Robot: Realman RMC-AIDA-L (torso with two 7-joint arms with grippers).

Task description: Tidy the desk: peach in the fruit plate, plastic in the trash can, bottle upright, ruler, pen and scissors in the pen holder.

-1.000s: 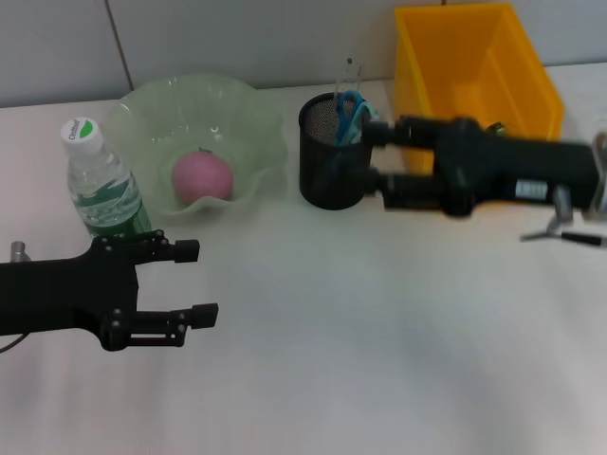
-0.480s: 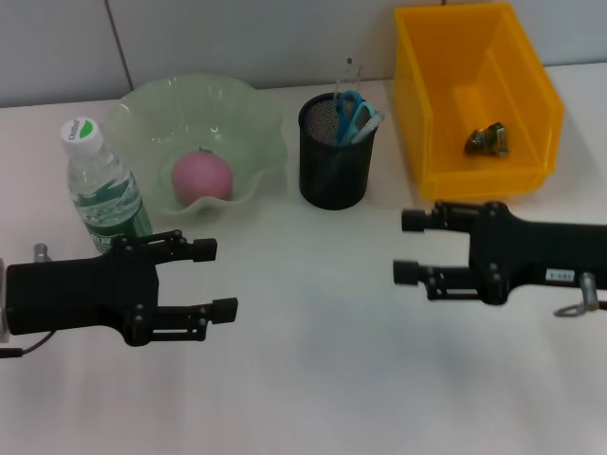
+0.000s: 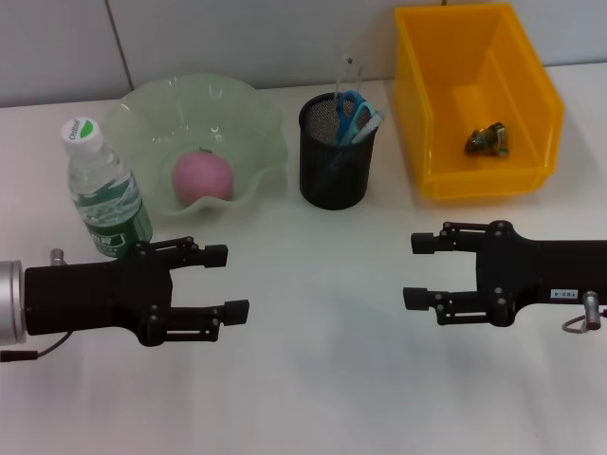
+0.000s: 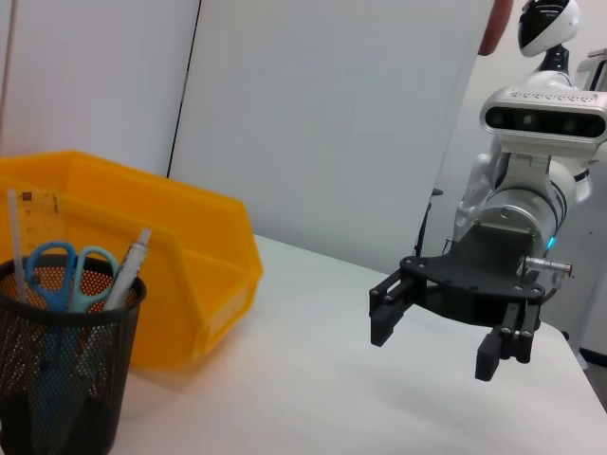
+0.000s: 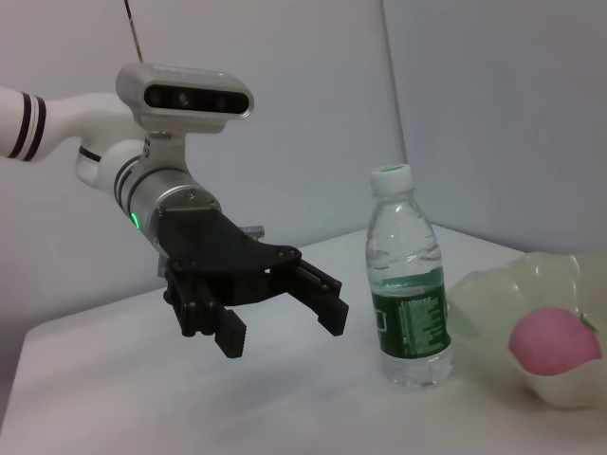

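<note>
A pink peach [image 3: 201, 176] lies in the pale green fruit plate [image 3: 248, 118]. The water bottle [image 3: 102, 191] stands upright at the plate's left. The black mesh pen holder [image 3: 336, 167] holds blue scissors [image 3: 347, 111], a clear ruler [image 3: 347, 71] and a pen [image 3: 370, 123]. A crumpled bit of plastic [image 3: 487, 140] lies in the yellow bin [image 3: 537, 90]. My left gripper [image 3: 230, 282] hangs open and empty in front of the bottle. My right gripper [image 3: 413, 270] is open and empty at the front right, below the bin.
The white desk [image 3: 322, 370] stretches between and in front of both grippers. A tiled wall [image 3: 237, 38] rises behind the plate, holder and bin. Each wrist view shows the opposite arm's gripper over the bare desk.
My right gripper drew back from the pen holder, down toward the front right of the desk. My left gripper slid right and slightly nearer the middle. Both stayed open.
</note>
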